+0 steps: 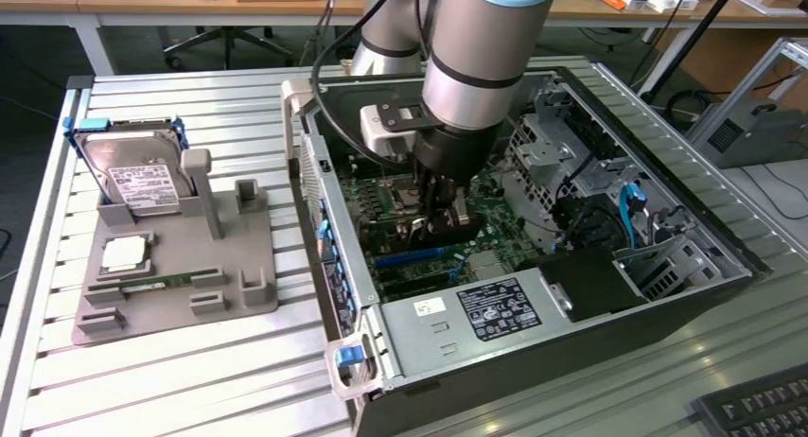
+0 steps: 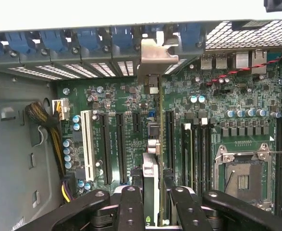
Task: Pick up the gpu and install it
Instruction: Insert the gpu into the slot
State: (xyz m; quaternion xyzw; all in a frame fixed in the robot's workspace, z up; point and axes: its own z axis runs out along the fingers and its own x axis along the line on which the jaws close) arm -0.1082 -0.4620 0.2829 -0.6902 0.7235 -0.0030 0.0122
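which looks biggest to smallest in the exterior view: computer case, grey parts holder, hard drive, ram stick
1. computer case
2. grey parts holder
3. hard drive
4. ram stick

All four are at a similar distance from the camera, so the order is clear.

The claw (image 2: 150, 202) has matt black fingers (image 2: 129, 207), metal by the look, closed on the gpu (image 2: 150, 192), whose silver bracket (image 2: 155, 57) is dull bare metal. The motherboard (image 2: 126, 106) is glossy green. At nine o'clock in the exterior view, the tray (image 1: 177, 295) is matt grey plastic on the ribbed metal bench (image 1: 189, 380).
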